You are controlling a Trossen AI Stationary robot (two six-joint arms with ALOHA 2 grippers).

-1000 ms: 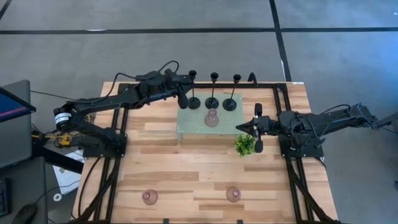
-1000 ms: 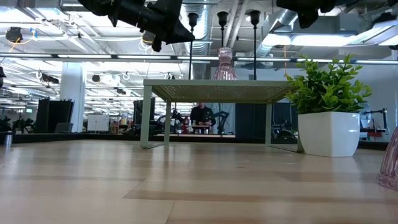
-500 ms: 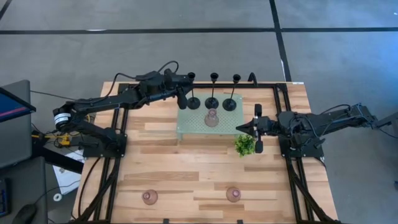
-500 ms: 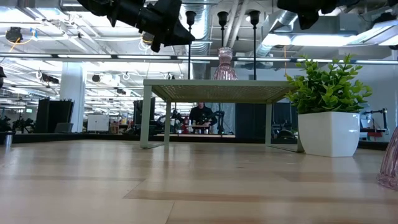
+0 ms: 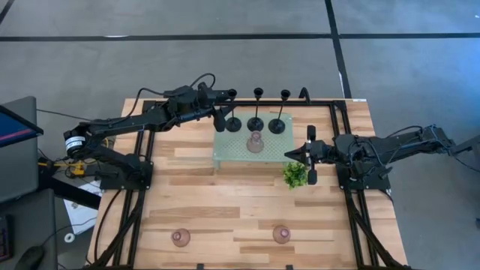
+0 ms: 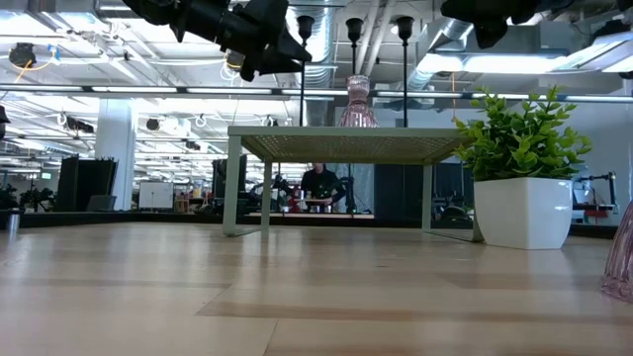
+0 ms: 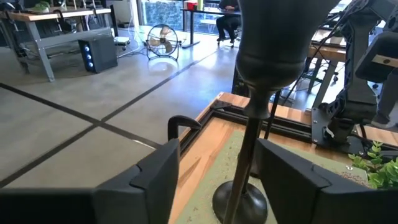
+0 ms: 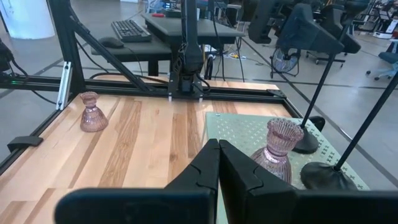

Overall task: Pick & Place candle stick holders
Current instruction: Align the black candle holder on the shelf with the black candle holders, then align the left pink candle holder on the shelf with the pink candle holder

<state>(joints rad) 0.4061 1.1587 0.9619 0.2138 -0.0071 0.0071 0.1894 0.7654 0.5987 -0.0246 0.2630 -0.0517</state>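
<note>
From above, my left tool (image 5: pixel 223 112) sits at the far-left corner of the pale green perforated tray (image 5: pixel 225 151), fingers spread around the stem of the leftmost black holder (image 5: pixel 232 122) without pinching it. Two more black holders (image 5: pixel 256 121) and (image 5: pixel 278 124) stand in a row just beyond it along the tray's far edge, each a thin stem on a round disc base. A squat pink glass holder (image 5: pixel 256 142) stands mid-tray, nearer my right tool (image 5: pixel 308 153), which waits shut beside the tray's right edge, just above the small green plant (image 5: pixel 295 175). Two more pink holders (image 5: pixel 180 238) and (image 5: pixel 281 235) sit well apart from both tools near the front edge of the wooden tabletop (image 5: pixel 202 195), with open plank between.

From tabletop height, the tray (image 6: pixel 346 143) is a small raised stand on thin legs; the black stems and the pink holder (image 6: pixel 358 101) rise from it. My left tool (image 6: pixel 277 49) hangs up beside the leftmost stem. The plant (image 6: pixel 522 188) stands in a white pot.

Through my left wrist, the black stem (image 7: pixel 252 140) stands upright between my two fingers (image 7: pixel 155 180), gaps on both sides, its disc base on the tray.

Through my right wrist, my closed fingers (image 8: pixel 214 168) point at the ribbed pink holder (image 8: pixel 278 149) on the dotted tray; another pink one (image 8: pixel 92 113) sits on bare planks.
</note>
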